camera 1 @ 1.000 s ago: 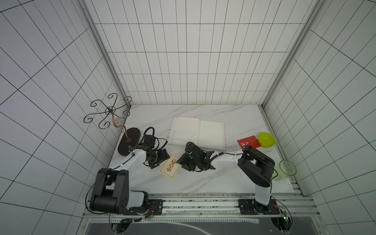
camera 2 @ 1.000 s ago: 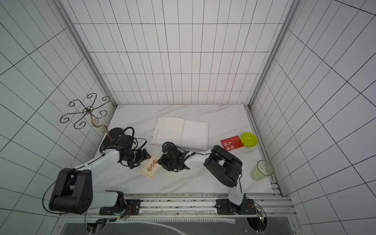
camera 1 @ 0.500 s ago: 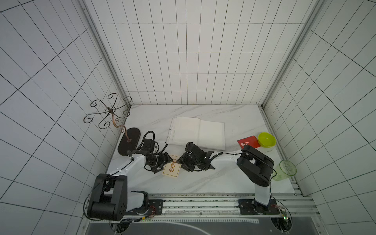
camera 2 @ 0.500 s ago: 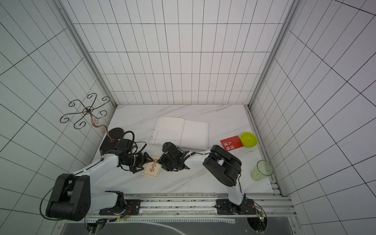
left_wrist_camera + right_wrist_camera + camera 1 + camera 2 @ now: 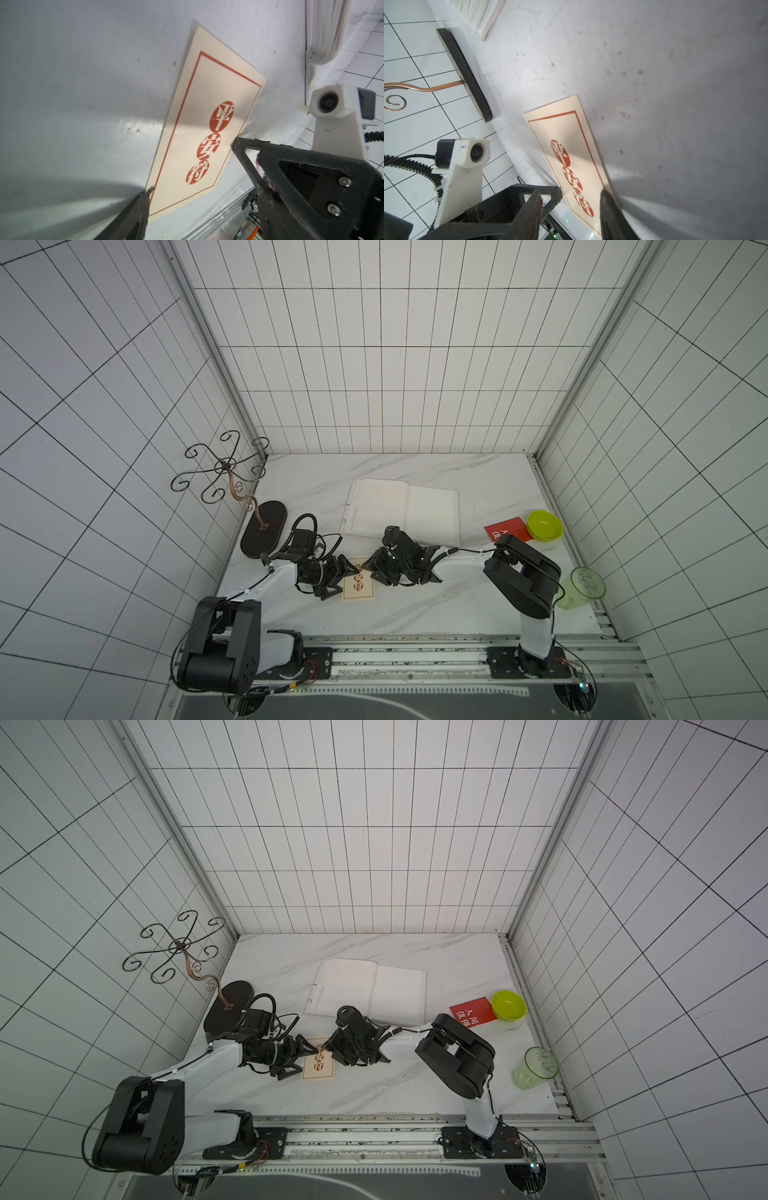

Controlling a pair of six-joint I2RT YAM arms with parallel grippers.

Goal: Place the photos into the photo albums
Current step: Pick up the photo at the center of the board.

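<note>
White marble tabletop runs back from the rail where both my arms are bolted, with tiled walls on three sides. Nearest, on my right and close to the table's edge, stands a clear green cup.

Toward the middle a cream card with a red border and three red roundels of Chinese text lies flat on the marble, face up. My left gripper is down at the card's left long edge, its jaws spread wide and holding nothing. In the left wrist view one finger sits at a corner of the card. My right gripper is down at the card's far end, jaws partway apart and not clamped. In the right wrist view that end of the card lies between its fingers, one of them over the card's edge. The two grippers almost meet there.

Farther back on my left, close to the wall, is the black oval base of a wire stand. Beyond the grippers the photo album lies open with blank cream pages up, its near edge just behind my right wrist. To its right a red card with white characters lies on the marble, right against a lime-green bowl.
</note>
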